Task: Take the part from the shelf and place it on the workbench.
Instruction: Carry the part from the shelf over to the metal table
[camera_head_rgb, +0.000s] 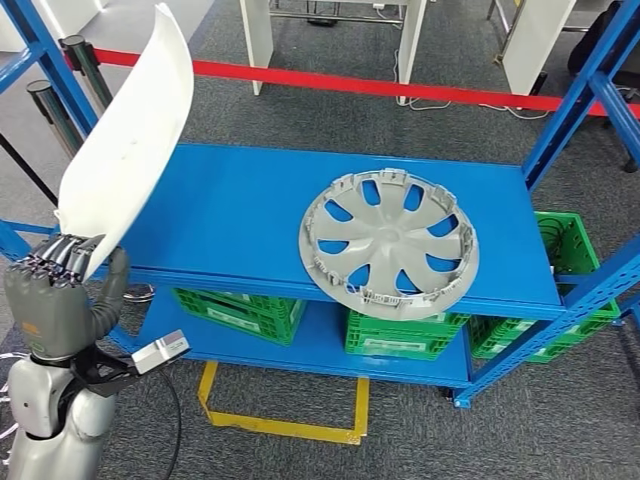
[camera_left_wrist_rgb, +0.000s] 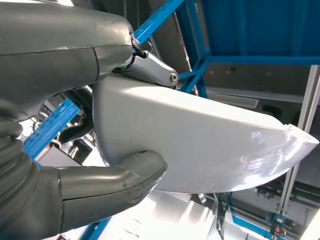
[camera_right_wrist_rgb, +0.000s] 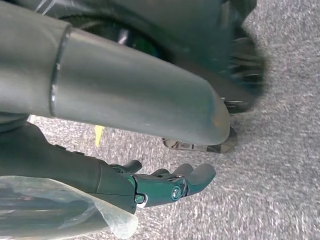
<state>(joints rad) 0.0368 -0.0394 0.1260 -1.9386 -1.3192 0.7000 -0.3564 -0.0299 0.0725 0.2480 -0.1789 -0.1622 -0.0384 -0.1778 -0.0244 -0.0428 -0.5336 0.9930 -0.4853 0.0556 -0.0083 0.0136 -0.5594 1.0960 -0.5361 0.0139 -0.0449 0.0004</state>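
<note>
L hand (camera_head_rgb: 56, 300) gripping white curved part (camera_head_rgb: 128, 140) above blue shelf (camera_head_rgb: 226, 210); R hand (camera_right_wrist_rgb: 166, 187) empty, fingers apart.

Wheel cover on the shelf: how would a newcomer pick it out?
Find the blue shelf; on its top deck, right of centre, lies the grey wheel cover. It is round with spoke cut-outs, unlike the smooth curved white part that the left hand holds.

White part (camera_head_rgb: 128, 140), blue shelf (camera_head_rgb: 226, 210)
</note>
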